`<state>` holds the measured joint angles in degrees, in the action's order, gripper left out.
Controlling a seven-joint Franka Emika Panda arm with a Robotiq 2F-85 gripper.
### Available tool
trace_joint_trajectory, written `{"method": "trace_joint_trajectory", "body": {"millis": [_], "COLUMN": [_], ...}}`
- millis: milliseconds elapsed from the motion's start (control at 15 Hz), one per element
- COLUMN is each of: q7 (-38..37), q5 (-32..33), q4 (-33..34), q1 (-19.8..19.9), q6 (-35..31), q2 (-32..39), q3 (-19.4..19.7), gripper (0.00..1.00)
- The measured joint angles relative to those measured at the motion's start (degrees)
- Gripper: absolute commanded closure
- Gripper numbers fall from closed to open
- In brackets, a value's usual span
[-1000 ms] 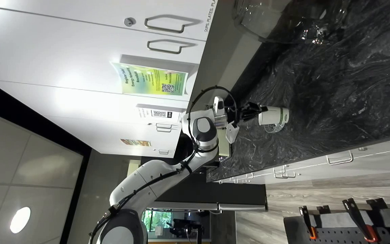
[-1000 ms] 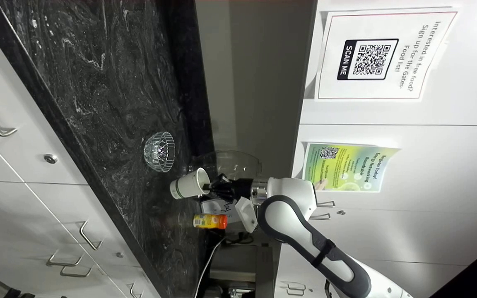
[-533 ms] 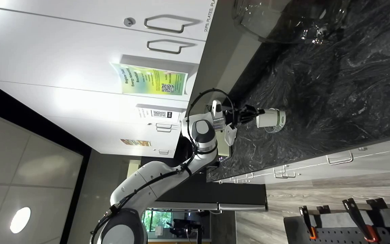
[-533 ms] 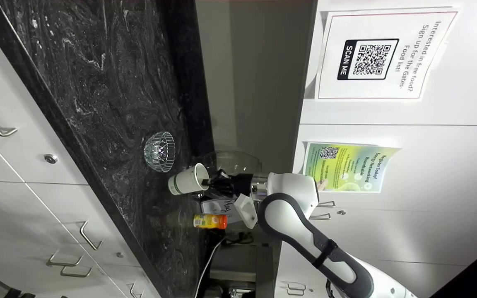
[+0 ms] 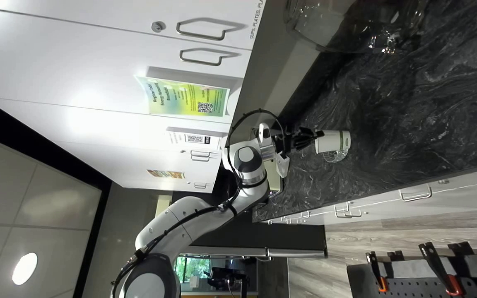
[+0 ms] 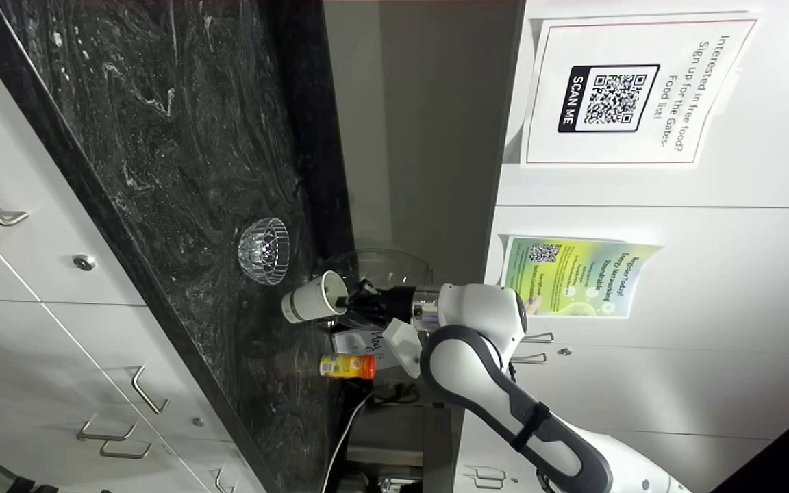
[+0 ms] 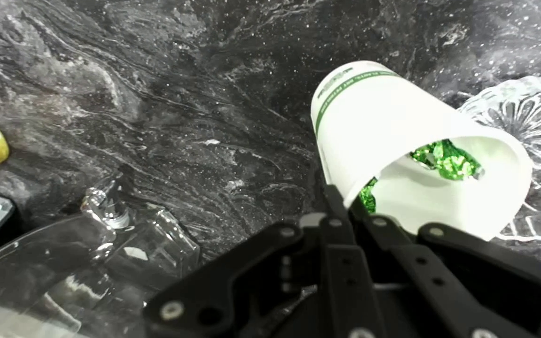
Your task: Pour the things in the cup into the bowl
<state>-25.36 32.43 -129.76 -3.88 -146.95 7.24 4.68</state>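
Observation:
The white cup with a green band is held by its rim in my gripper, whose black fingers pinch the wall, one inside and one outside. Several shiny green wrapped pieces lie inside it. In both exterior views the cup hangs above the counter, mouth up and slightly tilted. The clear glass bowl is at the right of the wrist view, partly hidden by the cup's mouth. It stands beside the cup in an exterior view and partly behind it in an exterior view.
A large clear glass vessel is near the gripper, also in an exterior view. A yellow bottle with a red cap and a white sign stand close by on the dark counter. Cabinets are above.
The cup and gripper have shifted slightly, and the cup's tilt has changed a little. The grip on the rim is the same. The bowl has not moved.

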Motion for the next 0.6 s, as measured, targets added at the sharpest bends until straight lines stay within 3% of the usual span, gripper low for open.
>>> {"method": "trace_joint_trajectory", "body": {"millis": [600], "q7": [-21.36], "q5": [20.41], "q4": [0.58], "q1": [-2.23], "q6": [4.31], "q2": [0.02], "q3": [-1.6], "gripper": [0.99]}}
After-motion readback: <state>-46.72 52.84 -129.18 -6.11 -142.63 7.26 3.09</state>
